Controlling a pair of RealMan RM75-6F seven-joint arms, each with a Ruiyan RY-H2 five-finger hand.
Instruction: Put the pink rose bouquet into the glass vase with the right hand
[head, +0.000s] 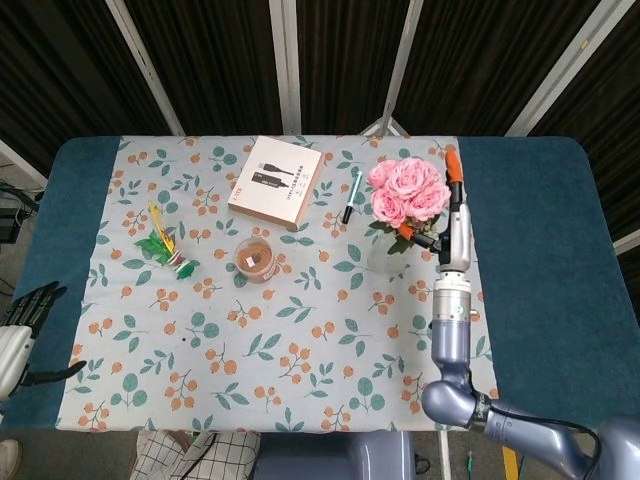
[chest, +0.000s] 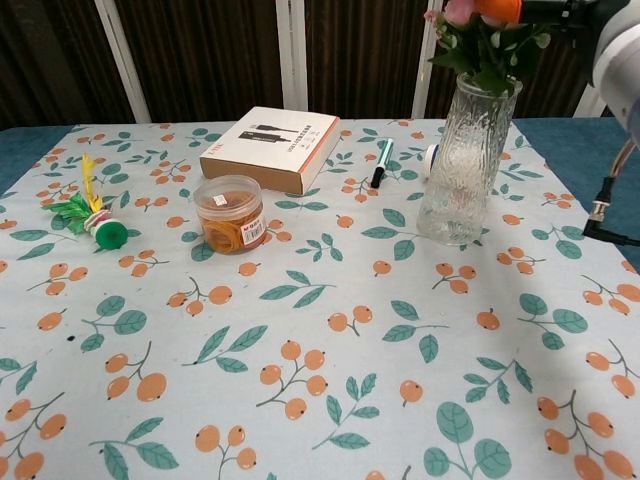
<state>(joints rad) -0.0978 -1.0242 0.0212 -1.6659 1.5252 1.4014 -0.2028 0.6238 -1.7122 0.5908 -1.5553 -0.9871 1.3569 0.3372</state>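
Observation:
The glass vase (chest: 465, 150) stands upright at the table's right back, mostly covered by blooms in the head view (head: 383, 262). The pink rose bouquet (head: 407, 188) has its stems down inside the vase, with leaves and blooms (chest: 485, 45) above the rim. My right hand (head: 452, 215) reaches over the vase from the right and has let go of the bouquet. An orange fingertip (chest: 497, 8) touches the flowers. My left hand (head: 25, 312) hangs off the table's left front edge, fingers apart, holding nothing.
A white and brown box (chest: 270, 147) lies at the back centre, with a green pen (chest: 381, 162) to its right. A jar of rubber bands (chest: 230, 213) and a green-yellow feathered toy (chest: 90, 215) sit to the left. A black cable (chest: 600, 225) hangs from my right arm, right of the vase.

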